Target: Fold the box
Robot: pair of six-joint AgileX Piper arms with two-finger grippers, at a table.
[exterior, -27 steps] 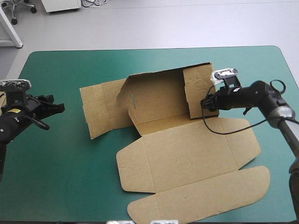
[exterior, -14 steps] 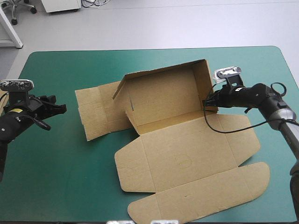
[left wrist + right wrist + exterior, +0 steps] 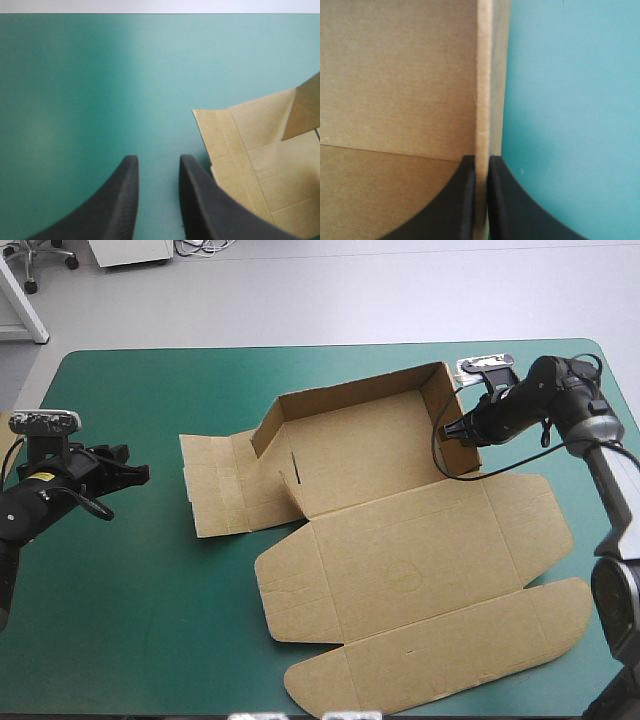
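Box point(image 3: 400, 540) shifted rightward, right tool point(image 3: 452, 433) clamped thin on its wall.

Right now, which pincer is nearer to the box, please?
Right. The right pincer is shut on the box at a raised wall; the left pincer is apart, beside its flap.

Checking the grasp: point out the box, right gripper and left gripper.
box point(image 3: 400, 560), high view, on the flat middle panel.
right gripper point(image 3: 481, 159), right wrist view, between jaw tips shut on the box's wall.
left gripper point(image 3: 158, 160), left wrist view, between its open jaw tips.
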